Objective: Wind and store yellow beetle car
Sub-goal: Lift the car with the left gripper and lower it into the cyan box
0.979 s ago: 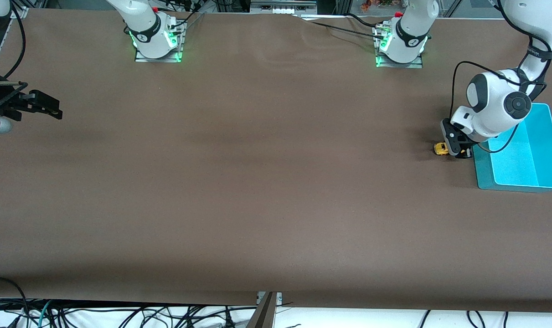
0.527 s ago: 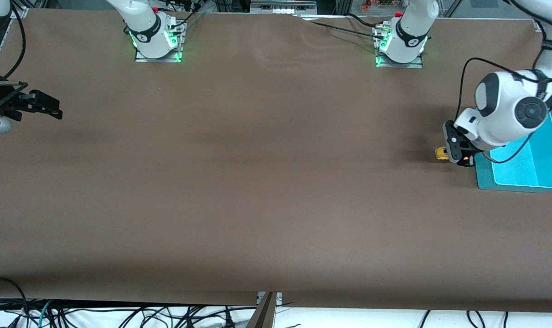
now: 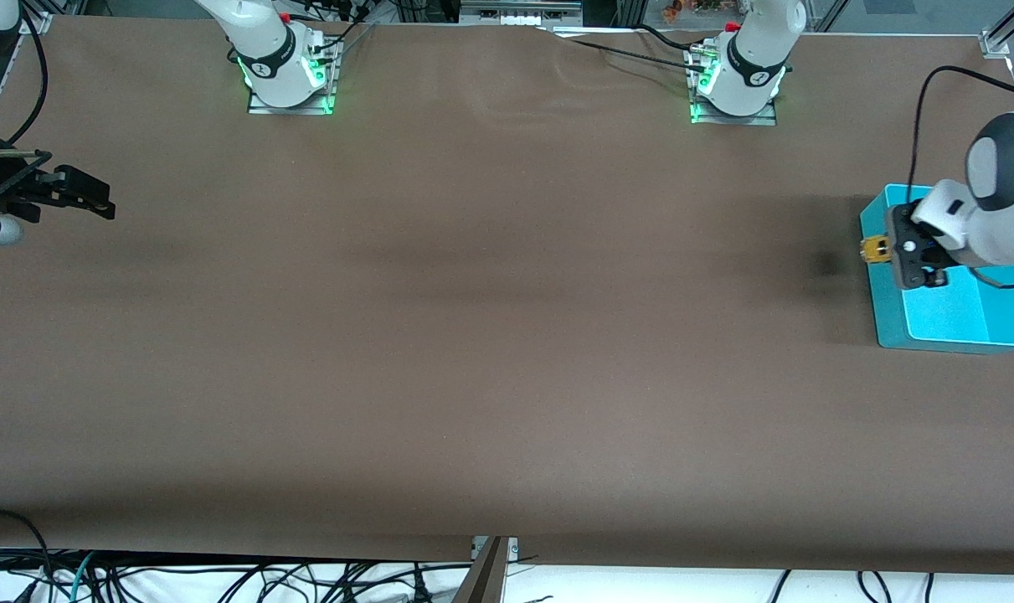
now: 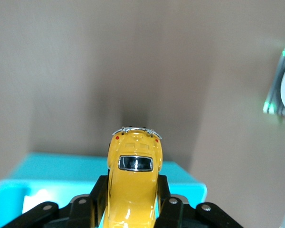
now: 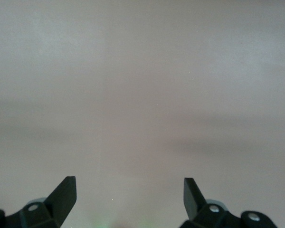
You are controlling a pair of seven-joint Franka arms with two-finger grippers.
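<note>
Left gripper at 3 o'clock, clamping yellow beetle car over teal bin edge — right gripper idle, 9 o'clock.

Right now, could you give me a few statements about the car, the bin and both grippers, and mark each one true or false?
1. The left gripper is shut on the yellow beetle car. True.
2. The car sits on the table. False: it is held in the air over the rim of the turquoise bin.
3. The right gripper is open and holds nothing. True.
4. The bin stands at the right arm's end of the table. False: it is at the left arm's end.
5. The car already lies in the bin. False: it is clamped in the left gripper.
</note>
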